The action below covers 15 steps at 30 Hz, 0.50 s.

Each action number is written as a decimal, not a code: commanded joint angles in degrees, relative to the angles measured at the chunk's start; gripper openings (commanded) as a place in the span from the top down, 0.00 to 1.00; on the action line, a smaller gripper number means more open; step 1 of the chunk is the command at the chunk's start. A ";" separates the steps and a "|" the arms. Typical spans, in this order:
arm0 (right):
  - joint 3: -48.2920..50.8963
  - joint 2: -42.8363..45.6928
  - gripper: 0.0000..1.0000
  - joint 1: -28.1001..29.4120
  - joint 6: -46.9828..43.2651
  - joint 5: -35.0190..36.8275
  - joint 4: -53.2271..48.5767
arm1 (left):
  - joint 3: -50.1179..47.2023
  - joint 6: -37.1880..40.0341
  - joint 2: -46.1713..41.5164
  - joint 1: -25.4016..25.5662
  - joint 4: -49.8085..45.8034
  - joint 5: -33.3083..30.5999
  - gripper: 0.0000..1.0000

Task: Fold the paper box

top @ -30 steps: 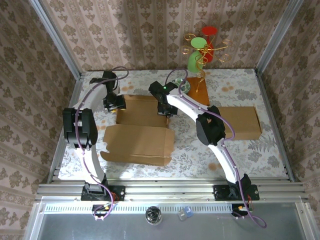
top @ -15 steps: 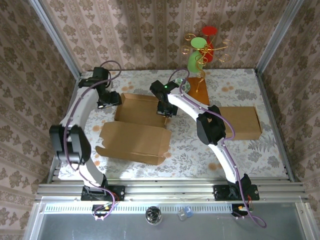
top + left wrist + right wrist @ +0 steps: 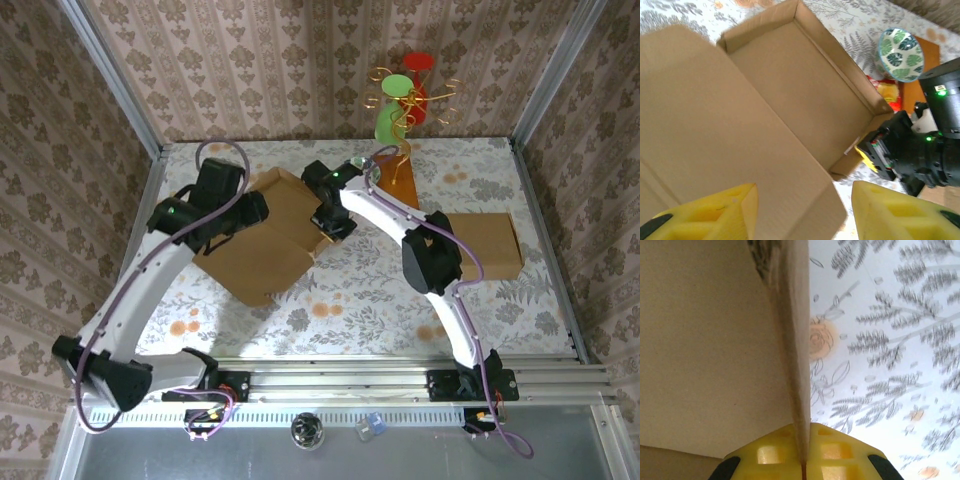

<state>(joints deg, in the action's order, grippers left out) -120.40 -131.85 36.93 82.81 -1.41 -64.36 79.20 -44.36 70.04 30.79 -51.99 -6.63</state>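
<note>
The paper box [image 3: 285,200] is a brown cardboard tray with its big lid [image 3: 255,262] hinged toward the near left. In the left wrist view the tray [image 3: 805,95] lies open ahead and the lid [image 3: 700,125] runs under my left gripper [image 3: 802,200], whose yellow fingers [image 3: 730,215] stand apart with nothing held. From above, that left gripper [image 3: 250,212] hovers over the hinge line. My right gripper [image 3: 335,222] is shut on the box's right wall; its pads [image 3: 775,455] pinch the thin cardboard edge [image 3: 792,340].
A second closed cardboard box [image 3: 487,245] lies at the right. A wire cup stand [image 3: 400,110] with green and red cups rises at the back on an orange base [image 3: 402,185]. A leaf-patterned bowl [image 3: 900,47] and a red-yellow packet [image 3: 885,90] sit beside the box.
My left arm has swung from the box's far left side to above the lid, fingers wider apart. The box has turned at an angle, its lid drawn in closer. The right grip is unchanged.
</note>
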 commanded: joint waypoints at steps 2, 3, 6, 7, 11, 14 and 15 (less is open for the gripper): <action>4.49 5.42 1.00 2.53 16.12 -1.33 2.57 | -3.34 -16.65 -5.49 6.43 -5.00 -6.05 0.50; 5.23 5.98 1.00 3.05 18.37 -1.14 2.60 | -4.04 -19.84 -6.32 8.13 -5.54 -6.91 0.50; 8.64 7.20 1.00 4.55 24.44 -3.61 6.33 | -6.86 -29.63 -9.05 12.10 -6.66 -7.58 0.50; 9.10 7.45 1.00 5.22 26.31 -4.02 6.81 | -8.26 -32.17 -10.10 13.06 -6.44 -7.69 0.50; 8.43 7.70 1.00 7.97 33.34 -2.52 4.09 | -13.55 -38.28 -14.63 13.98 -5.61 -6.73 0.49; 10.32 7.82 1.00 9.07 37.49 -3.07 4.94 | -19.08 -43.43 -18.31 14.47 -4.00 -3.70 0.46; 11.18 7.92 1.00 9.28 38.55 -3.15 5.55 | -20.54 -44.93 -19.37 15.04 -3.81 -3.16 0.46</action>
<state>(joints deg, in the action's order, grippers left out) -111.15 -126.56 45.58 112.84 -4.69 -58.78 61.89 -80.16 53.30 44.80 -55.64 -11.53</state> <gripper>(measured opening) 0.084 0.537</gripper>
